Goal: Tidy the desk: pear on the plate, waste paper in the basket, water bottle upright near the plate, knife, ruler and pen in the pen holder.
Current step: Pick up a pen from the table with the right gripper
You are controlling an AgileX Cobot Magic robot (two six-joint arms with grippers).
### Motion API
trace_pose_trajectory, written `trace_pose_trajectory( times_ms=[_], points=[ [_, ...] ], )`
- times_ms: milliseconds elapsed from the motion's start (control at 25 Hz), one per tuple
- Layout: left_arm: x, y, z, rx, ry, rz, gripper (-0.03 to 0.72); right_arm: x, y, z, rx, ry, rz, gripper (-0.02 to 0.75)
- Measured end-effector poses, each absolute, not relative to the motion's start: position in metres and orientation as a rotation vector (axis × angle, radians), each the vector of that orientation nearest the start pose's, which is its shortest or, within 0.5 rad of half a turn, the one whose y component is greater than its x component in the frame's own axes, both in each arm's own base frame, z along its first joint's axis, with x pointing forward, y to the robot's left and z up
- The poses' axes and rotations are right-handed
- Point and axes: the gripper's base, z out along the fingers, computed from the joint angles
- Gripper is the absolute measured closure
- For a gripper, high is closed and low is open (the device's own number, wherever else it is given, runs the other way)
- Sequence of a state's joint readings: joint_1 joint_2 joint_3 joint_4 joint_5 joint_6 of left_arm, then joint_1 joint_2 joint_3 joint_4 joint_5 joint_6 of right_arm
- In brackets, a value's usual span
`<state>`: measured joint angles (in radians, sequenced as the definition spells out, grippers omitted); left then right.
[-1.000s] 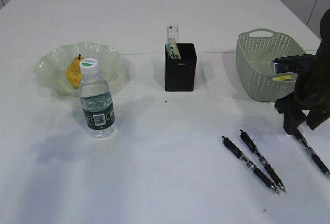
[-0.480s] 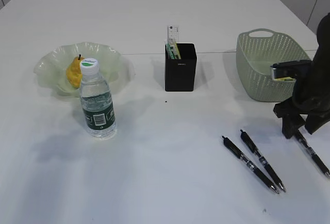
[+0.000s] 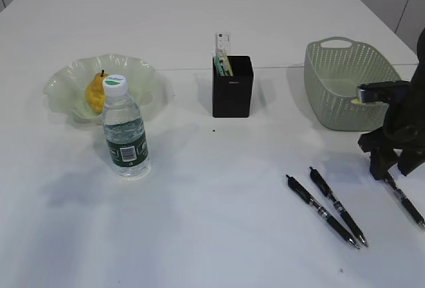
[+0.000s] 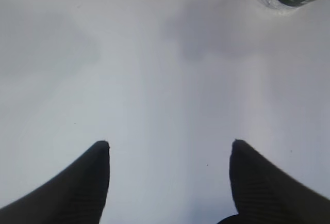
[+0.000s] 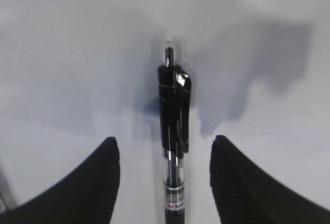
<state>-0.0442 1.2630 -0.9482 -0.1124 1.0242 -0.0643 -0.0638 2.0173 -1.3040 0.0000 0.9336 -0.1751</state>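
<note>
While the right end effector point(image 5: 162, 146) sits low over the tabletop point(image 3: 219, 235), its two fingers are spread with a black pen point(image 5: 174, 131) lying straight down the gap between them, not touching either finger as far as I can tell, clicker end pointing away from the wrist. In the exterior view that same end effector point(image 3: 392, 168) is down at the near-right edge, with the sage-green basket point(image 3: 345, 82) just behind it and two more pens point(image 3: 329, 208) lying side by side on the tabletop off to its left. Further left and farther back from it stands the black pen holder point(image 3: 232, 92) with a clear ruler point(image 3: 222, 41) and something green poking out the top. Way over on the far side from it, the pear point(image 3: 95, 93) is sitting in the ruffled pale green plate point(image 3: 63, 85), and the water bottle point(image 3: 125, 132) stands upright just in front of that plate. The left end effector point(image 4: 167, 146) is spread wide too, nothing between its fingers, hanging over bare tabletop with the bottom of the bottle ahead of it and off to the right.
</note>
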Motion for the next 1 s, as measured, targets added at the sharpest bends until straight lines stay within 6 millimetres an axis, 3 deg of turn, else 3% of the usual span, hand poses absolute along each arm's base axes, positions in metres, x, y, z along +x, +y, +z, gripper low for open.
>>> trace_pose_trajectory(
  times_ms=[1000],
  points=[
    [0.23,-0.019,0.283,-0.09,2.801,-0.172,0.178,0.377,-0.024,0.123,-0.174,3.132,-0.001,0.328]
  ],
)
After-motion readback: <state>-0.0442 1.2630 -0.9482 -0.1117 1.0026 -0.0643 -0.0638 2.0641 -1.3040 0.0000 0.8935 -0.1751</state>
